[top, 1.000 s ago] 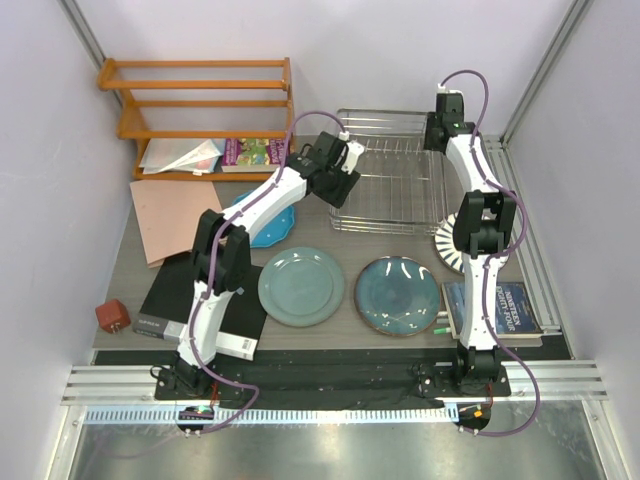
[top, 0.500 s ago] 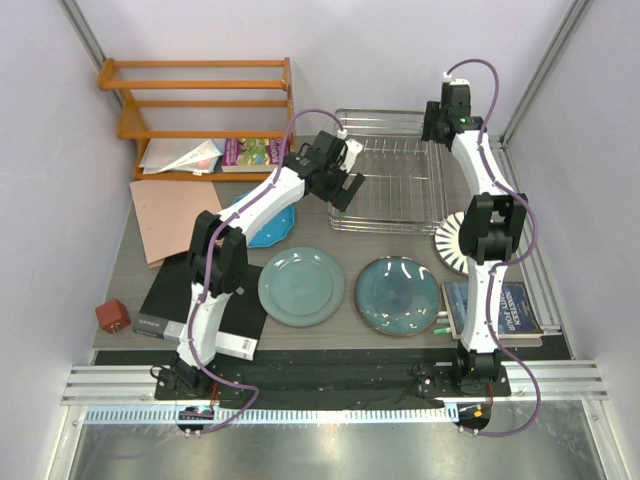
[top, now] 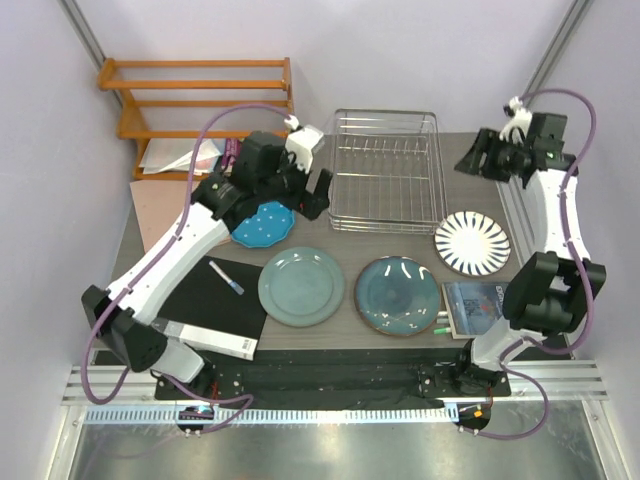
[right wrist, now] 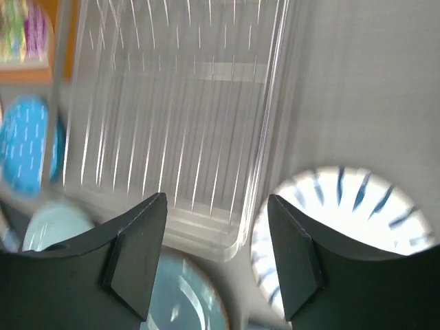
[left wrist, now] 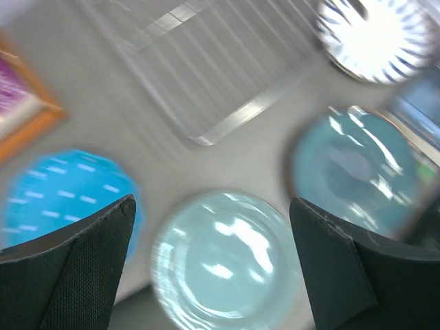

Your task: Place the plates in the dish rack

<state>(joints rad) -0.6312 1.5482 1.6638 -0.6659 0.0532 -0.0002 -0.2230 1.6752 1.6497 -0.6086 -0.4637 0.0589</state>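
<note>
The silver wire dish rack (top: pixel 385 170) stands empty at the back centre. Four plates lie flat on the table: blue dotted (top: pixel 265 222), grey-green (top: pixel 301 286), dark teal (top: pixel 398 295) and striped white (top: pixel 471 242). My left gripper (top: pixel 316 192) is open and empty, in the air between the blue plate and the rack's left edge. My right gripper (top: pixel 476 156) is open and empty, in the air right of the rack. The left wrist view, blurred, shows the grey-green plate (left wrist: pixel 227 261) between the open jaws. The right wrist view shows the rack (right wrist: pixel 179 117) and striped plate (right wrist: pixel 344 227).
An orange wooden shelf (top: pixel 195 100) with books and papers stands at the back left. A brown sheet (top: pixel 160 215) and a black box (top: pixel 205 300) with a pen (top: pixel 227 277) lie at the left. A book (top: pixel 480 305) lies at the front right.
Both arms have swung away from the rack: the left one back to the left, the right one out to the right. The striped plate now shows fully.
</note>
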